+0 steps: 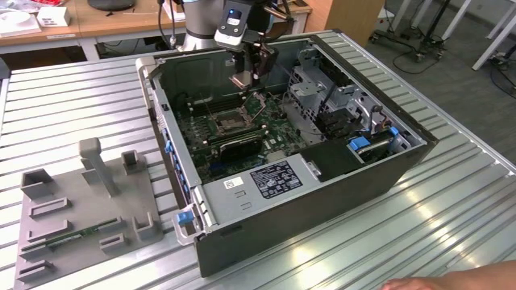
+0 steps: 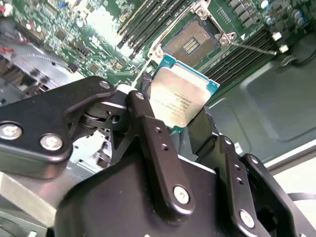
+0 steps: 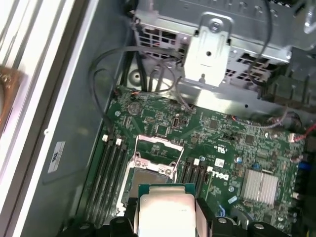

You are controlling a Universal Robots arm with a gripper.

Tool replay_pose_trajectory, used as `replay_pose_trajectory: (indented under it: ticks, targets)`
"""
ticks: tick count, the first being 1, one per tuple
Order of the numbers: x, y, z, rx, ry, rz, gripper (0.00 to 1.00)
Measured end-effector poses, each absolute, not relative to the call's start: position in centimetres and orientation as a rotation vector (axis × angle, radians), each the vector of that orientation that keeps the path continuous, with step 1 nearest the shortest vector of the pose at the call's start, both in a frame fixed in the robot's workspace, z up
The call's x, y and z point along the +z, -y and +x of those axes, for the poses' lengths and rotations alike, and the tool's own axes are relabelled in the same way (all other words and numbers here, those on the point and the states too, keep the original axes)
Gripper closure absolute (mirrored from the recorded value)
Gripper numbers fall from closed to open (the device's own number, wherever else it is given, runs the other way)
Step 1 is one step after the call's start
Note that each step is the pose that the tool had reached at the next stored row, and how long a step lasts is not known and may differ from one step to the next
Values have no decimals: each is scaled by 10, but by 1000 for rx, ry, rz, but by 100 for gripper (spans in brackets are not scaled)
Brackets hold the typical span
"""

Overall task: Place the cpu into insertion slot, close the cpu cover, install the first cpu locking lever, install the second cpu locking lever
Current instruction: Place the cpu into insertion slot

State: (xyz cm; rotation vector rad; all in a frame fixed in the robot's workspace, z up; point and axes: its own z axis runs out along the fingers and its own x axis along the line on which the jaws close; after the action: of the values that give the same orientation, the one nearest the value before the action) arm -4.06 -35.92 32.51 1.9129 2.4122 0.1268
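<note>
Plainly, second wrist view shows tool (image 2: 173, 116) clamping cpu (image 2: 181, 94) near insertion slot (image 2: 191, 42).

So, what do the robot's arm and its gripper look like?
The gripper is matte black: flat linkage bars joined with silvery screws. The arm is a silvery-grey tube with black cables alongside. A pale grey box sits at its wrist.

Exterior view high, angled into computer case (image 1: 322, 205), both wrist views close above insertion slot (image 2: 191, 42) (image 3: 153, 170)
</note>
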Motion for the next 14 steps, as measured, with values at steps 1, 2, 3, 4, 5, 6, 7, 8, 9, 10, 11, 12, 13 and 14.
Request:
replay_pose_trajectory:
  ticks: [1, 2, 3, 4, 5, 6, 7, 8, 9, 10, 11, 12, 13, 14]
  targets:
    - [325, 359, -41, 126, -2394, 1934, 46]
    - [325, 359, -41, 125, -2376, 1955, 46]
    - [325, 359, -41, 124, -2358, 1976, 46]
    - [325, 359, -41, 123, -2340, 1997, 46]
    - [324, 359, -41, 122, -2321, 2017, 46]
    - [324, 359, -41, 121, -2301, 2039, 46]
    - [324, 359, -41, 120, -2282, 2059, 46]
    - [324, 359, -41, 119, -2263, 2079, 46]
    - [324, 359, -41, 118, -2243, 2099, 46]
    - [324, 359, -41, 117, -2224, 2119, 46]
    - [324, 359, -41, 117, -2205, 2138, 46]
    - [323, 359, -41, 116, -2185, 2157, 46]
    - [323, 359, -41, 115, -2166, 2176, 46]
    - [323, 359, -41, 114, -2144, 2196, 46]
